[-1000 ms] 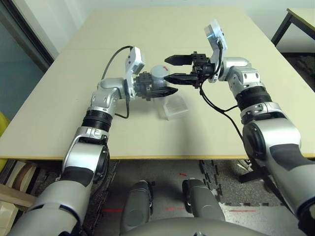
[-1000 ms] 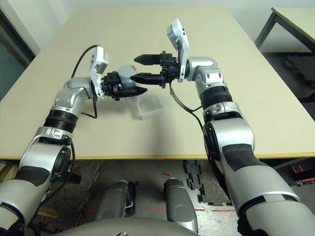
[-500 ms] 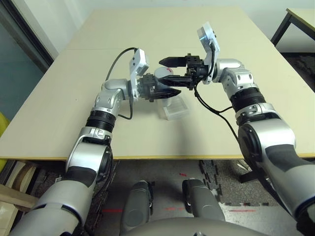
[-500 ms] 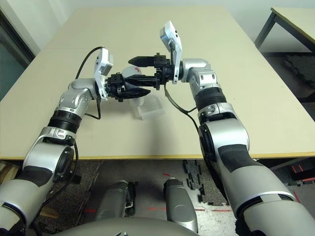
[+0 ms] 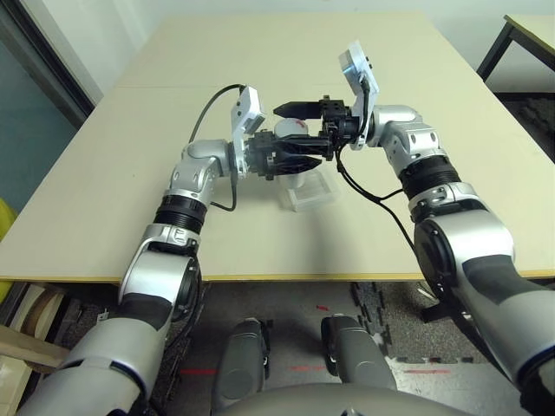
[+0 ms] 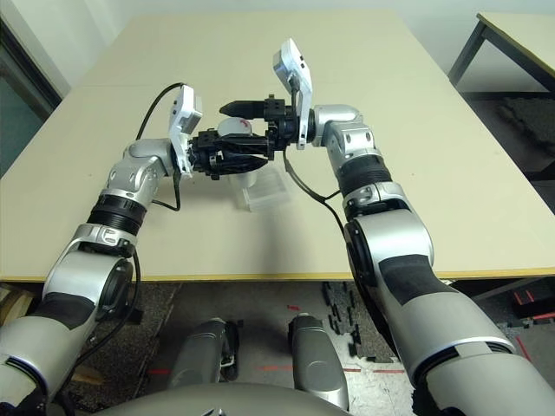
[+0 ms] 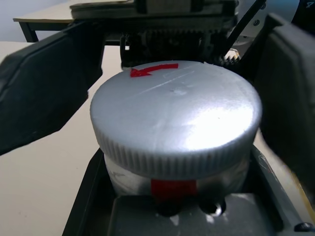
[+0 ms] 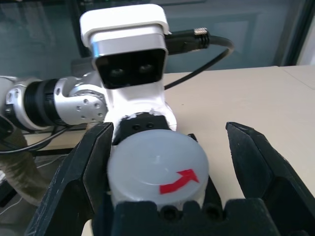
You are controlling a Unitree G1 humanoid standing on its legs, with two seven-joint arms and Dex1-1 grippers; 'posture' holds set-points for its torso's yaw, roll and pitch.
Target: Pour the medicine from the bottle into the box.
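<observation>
The bottle [image 5: 290, 132] is being largely hidden in the head views by the black fingers crowding around it; a pale patch of cap and a speck of red are being made out there. Its body is being cut off in the left wrist view below the ribbed cap [image 7: 176, 125], with a strip of red label showing under the rim. The medicine is not being made out; the cap is on.

The bottle is being held above the table [image 5: 130, 156], just over the left edge of the box [image 5: 312, 191], which is lying flat on the tabletop and is partly being covered by the grippers. The bottle's long axis is being kept roughly upright, cap upward, a red arrow showing on the cap top in both wrist views.

The left gripper [image 5: 299, 161] is being kept pinched on the bottle's body, pointing toward the robot's right. The right gripper [image 5: 295, 128] is being held level, pointing left, its fingers [image 8: 91, 169] spread wide on either side of the cap; contact with the cap cannot be told.
</observation>
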